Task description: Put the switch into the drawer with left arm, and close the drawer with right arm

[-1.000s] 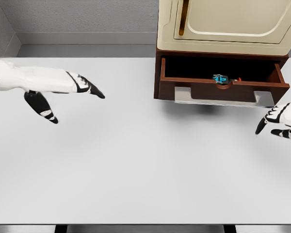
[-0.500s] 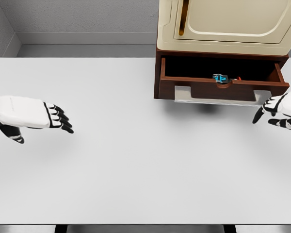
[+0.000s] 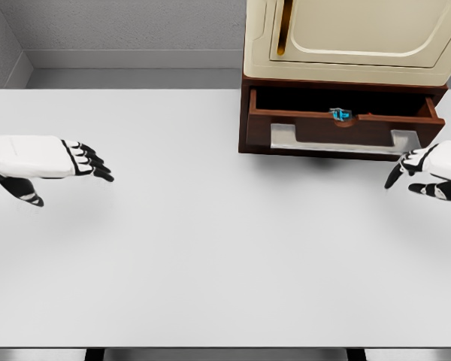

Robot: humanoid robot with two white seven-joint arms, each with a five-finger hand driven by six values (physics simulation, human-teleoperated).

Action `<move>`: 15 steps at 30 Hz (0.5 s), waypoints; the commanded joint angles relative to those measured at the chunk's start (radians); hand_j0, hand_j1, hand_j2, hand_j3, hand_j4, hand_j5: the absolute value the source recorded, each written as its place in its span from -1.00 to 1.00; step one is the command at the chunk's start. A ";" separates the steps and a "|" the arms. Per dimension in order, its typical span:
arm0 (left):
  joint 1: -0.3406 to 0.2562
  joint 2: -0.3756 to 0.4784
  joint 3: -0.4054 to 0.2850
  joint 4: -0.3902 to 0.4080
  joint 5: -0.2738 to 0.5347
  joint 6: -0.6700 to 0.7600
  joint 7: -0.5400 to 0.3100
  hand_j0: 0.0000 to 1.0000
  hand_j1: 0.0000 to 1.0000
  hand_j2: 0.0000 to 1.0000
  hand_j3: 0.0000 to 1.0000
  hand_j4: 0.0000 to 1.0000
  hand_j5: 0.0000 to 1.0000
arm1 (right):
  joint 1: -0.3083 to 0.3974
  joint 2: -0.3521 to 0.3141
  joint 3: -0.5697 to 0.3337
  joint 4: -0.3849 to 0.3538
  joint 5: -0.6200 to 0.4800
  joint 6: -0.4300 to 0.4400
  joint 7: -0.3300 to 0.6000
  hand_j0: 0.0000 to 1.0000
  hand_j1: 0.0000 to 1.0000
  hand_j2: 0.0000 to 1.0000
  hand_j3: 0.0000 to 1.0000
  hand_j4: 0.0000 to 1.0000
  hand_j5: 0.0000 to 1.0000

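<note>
The head view showed a wide, plain white desk (image 3: 210, 256) filling most of the scene. At its far right stood a cream cabinet (image 3: 353, 37) on a dark brown wooden base, whose wooden drawer (image 3: 346, 129) stood partly open. The white left robot hand (image 3: 49, 158) hovered over the desk's left edge, black-tipped fingers stretched out flat and holding nothing. The right robot hand (image 3: 428, 171) hung near the drawer's right front corner, fingers loosely spread and empty. The small blue switch (image 3: 340, 114) lay inside the drawer, just behind its front panel.
</note>
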 commanded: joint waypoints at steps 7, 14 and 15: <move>0.003 -0.044 0.001 -0.092 0.008 0.002 0.035 1.00 1.00 1.00 1.00 1.00 1.00 | -0.058 0.018 0.050 0.035 -0.006 0.004 -0.002 0.13 0.13 0.13 0.13 0.13 0.13; 0.011 -0.038 0.003 -0.081 0.012 0.002 0.035 1.00 1.00 1.00 1.00 1.00 1.00 | -0.109 0.030 0.096 0.087 -0.005 0.004 -0.002 0.13 0.13 0.13 0.13 0.13 0.13; 0.011 -0.036 0.003 -0.081 0.012 0.002 0.035 1.00 1.00 1.00 1.00 1.00 1.00 | -0.121 0.030 0.108 0.095 -0.005 0.004 -0.002 0.13 0.13 0.13 0.13 0.13 0.13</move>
